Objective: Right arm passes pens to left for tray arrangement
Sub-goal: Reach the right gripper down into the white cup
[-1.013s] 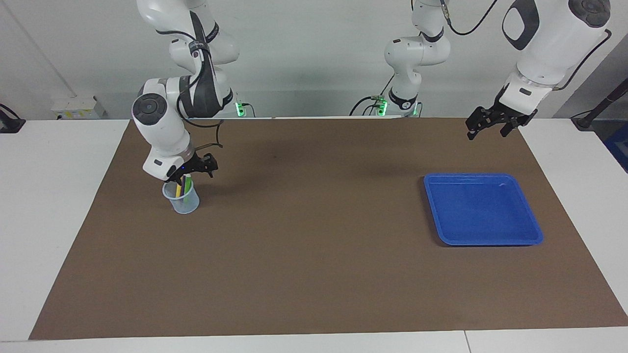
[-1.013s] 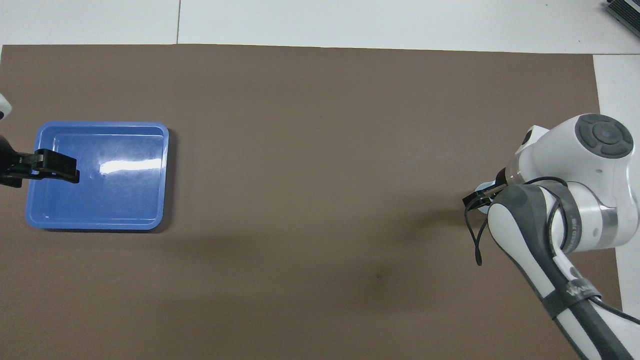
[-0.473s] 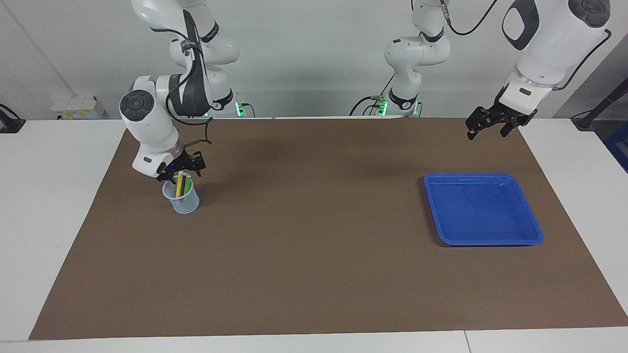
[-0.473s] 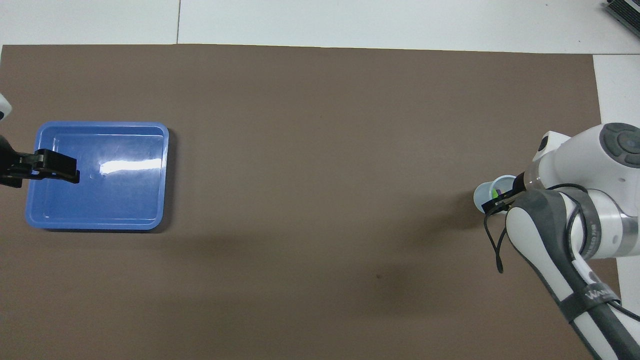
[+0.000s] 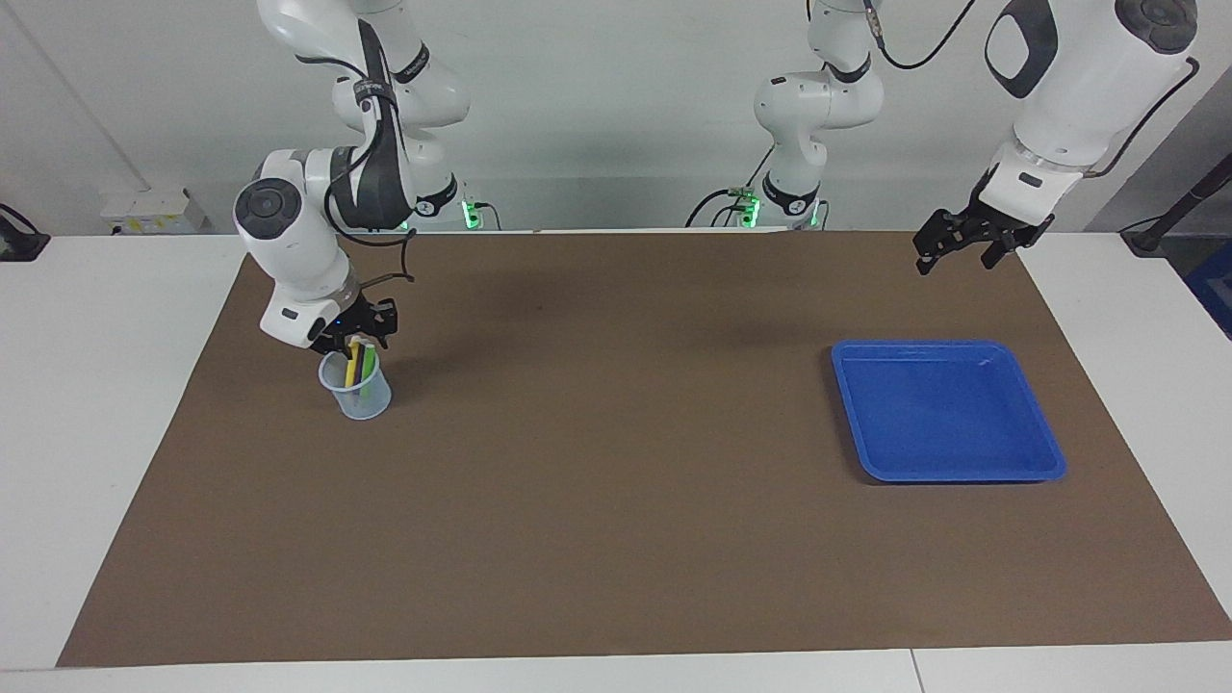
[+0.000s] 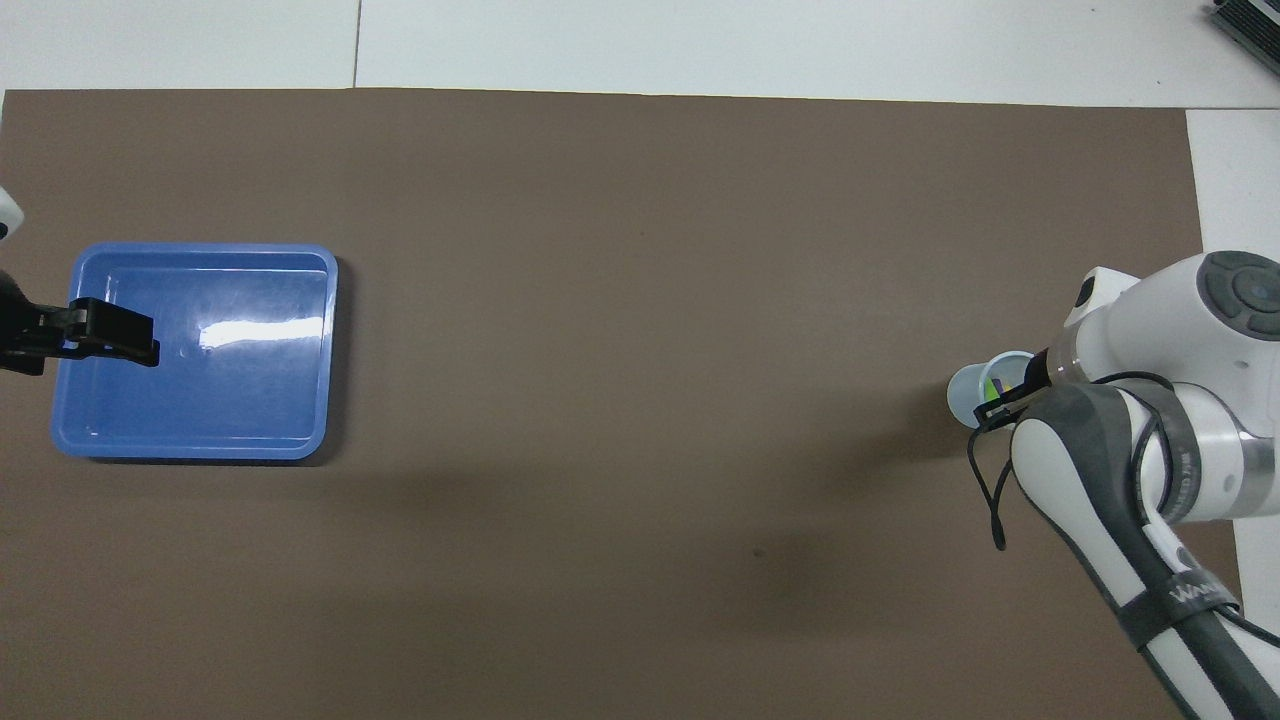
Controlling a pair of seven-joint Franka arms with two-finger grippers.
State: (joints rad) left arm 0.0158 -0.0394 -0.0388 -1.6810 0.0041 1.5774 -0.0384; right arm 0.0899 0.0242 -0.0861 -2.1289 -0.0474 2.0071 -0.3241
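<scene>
A small translucent cup stands on the brown mat at the right arm's end of the table and holds the pens. The yellow pen stands upright in it, with the green pen beside it; a purple one is not clear. My right gripper sits right at the yellow pen's top, just above the cup's rim. In the overhead view the right gripper covers part of the cup. The blue tray lies bare at the left arm's end. My left gripper waits open, high up beside the tray.
The brown mat covers most of the white table. In the overhead view the raised left gripper overlaps the tray's edge at the left arm's end.
The right gripper has shifted sideways over the cup, toward the right arm's end, and settled at the yellow pen's top. The left arm has stayed still.
</scene>
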